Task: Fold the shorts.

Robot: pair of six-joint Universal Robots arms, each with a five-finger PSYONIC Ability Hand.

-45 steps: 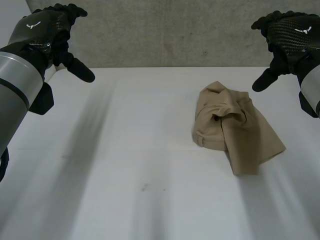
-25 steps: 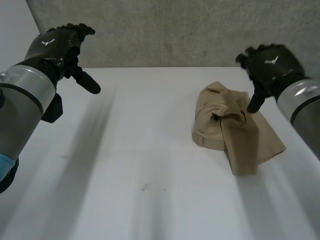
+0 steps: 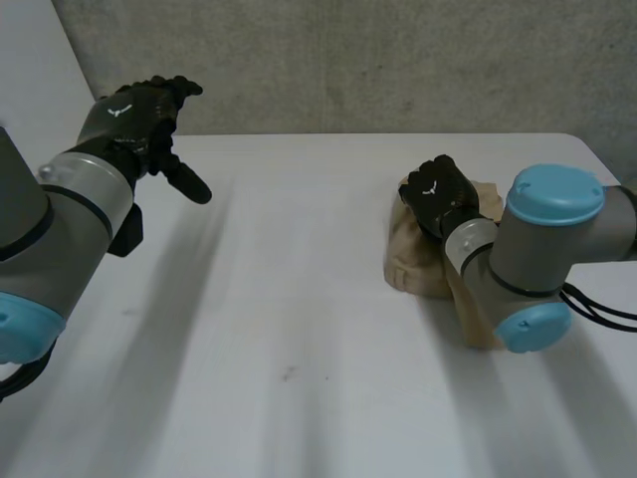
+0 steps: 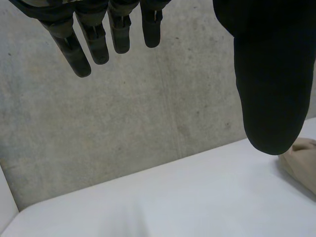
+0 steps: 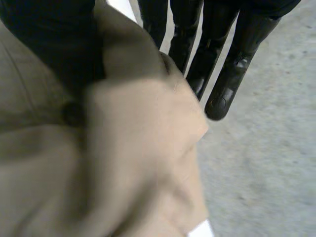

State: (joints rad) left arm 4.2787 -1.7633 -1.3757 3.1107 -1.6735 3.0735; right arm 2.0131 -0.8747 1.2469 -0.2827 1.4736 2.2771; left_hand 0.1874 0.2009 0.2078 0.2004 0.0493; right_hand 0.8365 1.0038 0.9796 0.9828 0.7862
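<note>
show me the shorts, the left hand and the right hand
shorts (image 3: 410, 267), head view, on the bare tan cloth below the right hand.
left hand (image 3: 129, 112), head view, on the back of the hand.
right hand (image 3: 441, 194), head view, on the back of the hand.

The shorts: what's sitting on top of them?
The robot's right hand rests on the crumpled beige shorts, its arm crossing them. The cloth beneath hand and arm is hidden.
</note>
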